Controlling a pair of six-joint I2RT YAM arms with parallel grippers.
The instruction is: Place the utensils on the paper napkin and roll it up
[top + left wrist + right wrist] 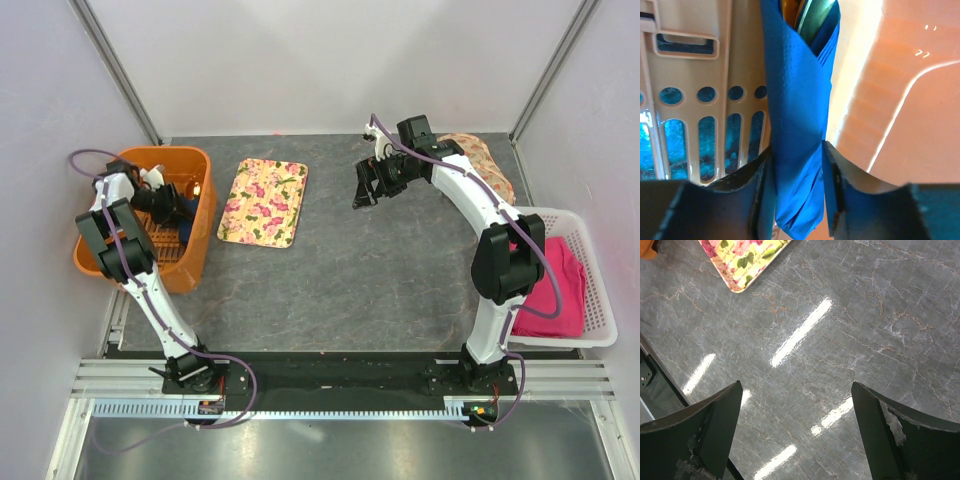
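Surface: lying flat and wide between pale walls, a grey marbled table [380, 280], the two arm bases sitting at its near edge.
Left side: standing at the table's left edge, an orange plastic basket with a slotted floor [203, 215], the left arm reaching down into it.
Left gripper [796, 150]: hanging inside the orange plastic basket [900, 100], fingers [850, 175] standing either side of the rolled napkin and right against it; pressing or merely touching, cannot tell.
Task thing: sitting rolled into a narrow tube between those fingers, a bright royal-blue paper napkin [797, 95], running away from the camera over the basket's slotted floor.
Contents: showing only as tips at the roll's open far end, gold-coloured metal utensils [812, 17], wrapped inside the napkin.
Middle: lying on the table just right of the orange basket, a rectangular floral-patterned tray [264, 202], its corner also showing in the right wrist view [747, 260].
Right gripper [365, 185]: hovering over bare table right of the tray, fingers [705, 430] spread wide apart, holding nothing.
Right side: resting at the table's right edge, a white plastic basket [598, 310] holding a pink cloth [560, 285]; beyond it, a patterned fabric piece [487, 160] lying at the far right.
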